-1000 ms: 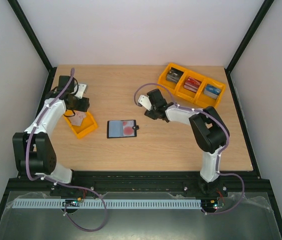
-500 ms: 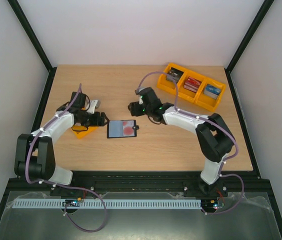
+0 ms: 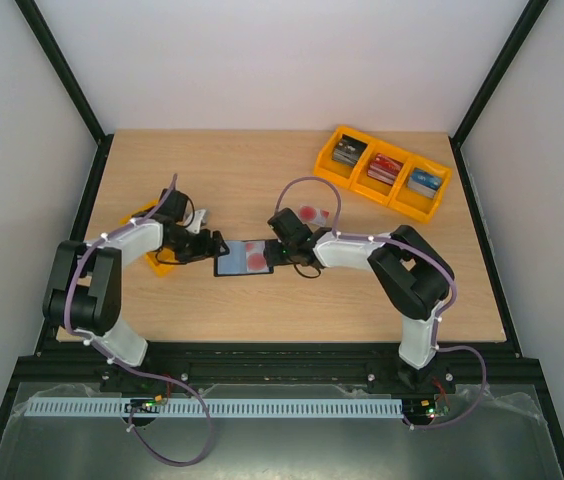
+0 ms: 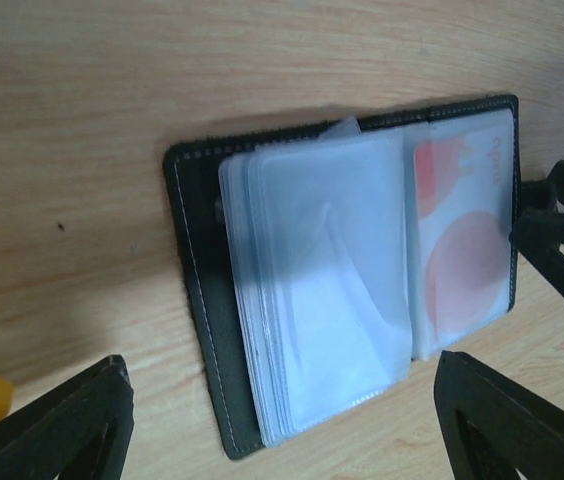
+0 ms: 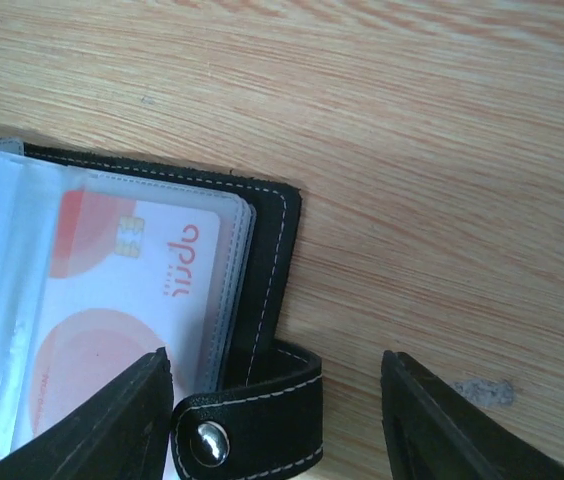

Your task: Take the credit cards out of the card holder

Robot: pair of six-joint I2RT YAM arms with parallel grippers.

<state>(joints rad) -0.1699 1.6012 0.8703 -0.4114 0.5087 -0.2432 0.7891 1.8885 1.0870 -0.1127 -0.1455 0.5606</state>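
Note:
The black card holder (image 3: 245, 258) lies open on the table, clear pockets up. One pale credit card (image 3: 258, 258) with red blotches sits in its right pocket (image 4: 462, 270) (image 5: 132, 300). A second such card (image 3: 310, 213) lies loose on the wood behind the right wrist. My left gripper (image 3: 212, 250) (image 4: 282, 430) hovers open over the holder's left half (image 4: 202, 300). At the holder's right edge my right gripper (image 3: 280, 254) (image 5: 272, 420) is open, its fingers on either side of the snap tab (image 5: 262, 415).
A small yellow tray (image 3: 165, 266) sits under the left forearm, mostly hidden. A long yellow tray (image 3: 364, 190) with three stacks of dark, red and blue cards stands at the back right. Both right-gripper fingers show beside the holder in the left wrist view.
Both arms came in to the holder: the left from the small yellow tray, the right down to the snap tab. A loose card now lies behind the right wrist.

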